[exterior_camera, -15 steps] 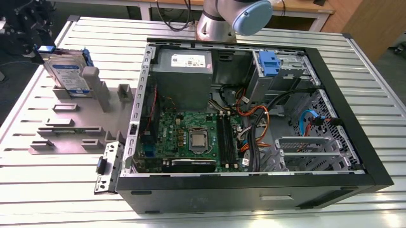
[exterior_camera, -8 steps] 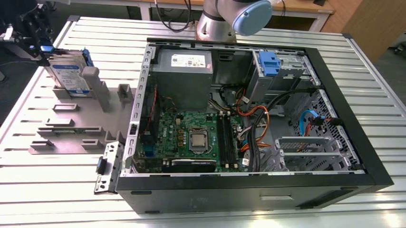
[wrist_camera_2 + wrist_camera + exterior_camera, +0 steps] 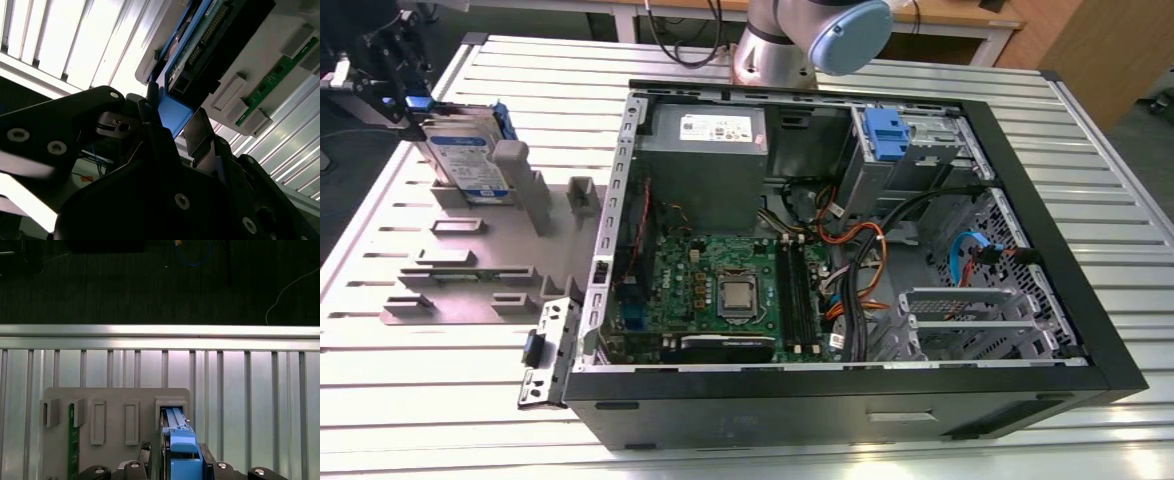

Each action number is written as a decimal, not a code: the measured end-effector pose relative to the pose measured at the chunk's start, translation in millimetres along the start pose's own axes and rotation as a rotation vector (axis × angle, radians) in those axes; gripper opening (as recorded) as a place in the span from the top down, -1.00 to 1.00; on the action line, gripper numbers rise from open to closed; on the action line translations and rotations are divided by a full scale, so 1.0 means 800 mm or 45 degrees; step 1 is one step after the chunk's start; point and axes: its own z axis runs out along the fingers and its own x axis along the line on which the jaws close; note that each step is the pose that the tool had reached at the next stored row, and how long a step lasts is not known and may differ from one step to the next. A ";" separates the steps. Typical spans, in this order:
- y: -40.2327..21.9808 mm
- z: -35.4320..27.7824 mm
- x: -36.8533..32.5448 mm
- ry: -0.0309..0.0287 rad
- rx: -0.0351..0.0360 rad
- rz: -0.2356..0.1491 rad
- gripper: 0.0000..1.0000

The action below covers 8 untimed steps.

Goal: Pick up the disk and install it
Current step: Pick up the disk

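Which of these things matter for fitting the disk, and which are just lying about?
For the job: disk, gripper at its top, grey holder it stands in, open computer case.
Lying about: green circuit strip in the holder, spare slots.

This looks like a robotics lab or test workshop. A ribbed aluminium table [image 3: 1121,150] carries an opened computer case [image 3: 854,410] with its circuit board [image 3: 720,280] bare, beside a grey holder plate [image 3: 467,270] with slots for parts. A robot arm [image 3: 781,45] stands at the table's far edge, and wooden desks [image 3: 947,15] with hanging cables [image 3: 674,35] stand behind.
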 end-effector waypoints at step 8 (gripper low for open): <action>0.0000 0.0001 0.0000 0.0000 0.0000 0.000 0.04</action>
